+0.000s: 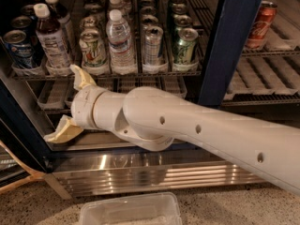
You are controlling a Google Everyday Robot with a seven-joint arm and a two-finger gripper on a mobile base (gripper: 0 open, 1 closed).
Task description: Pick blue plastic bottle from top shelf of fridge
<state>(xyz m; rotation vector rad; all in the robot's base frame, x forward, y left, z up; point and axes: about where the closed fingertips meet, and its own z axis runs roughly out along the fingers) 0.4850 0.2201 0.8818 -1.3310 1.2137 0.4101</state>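
The blue plastic bottle (51, 41), with dark brown drink, white cap and white label, stands at the front left of the top shelf (140, 73) of the fridge (229, 41). A second like bottle (58, 6) stands behind it. My gripper (70, 104) is open and empty, one pale finger (79, 77) reaching up to the shelf's front edge, the other (63, 131) low. It sits in front of the lower rack, below and slightly right of the bottle, apart from it.
On the top shelf stand a blue can (19, 48), a taller water bottle (121, 41), and several cans (152, 43). A red can (260, 25) stands behind the dark blue door frame. A clear plastic bin (131, 212) lies on the floor before the steel base panel (154, 172).
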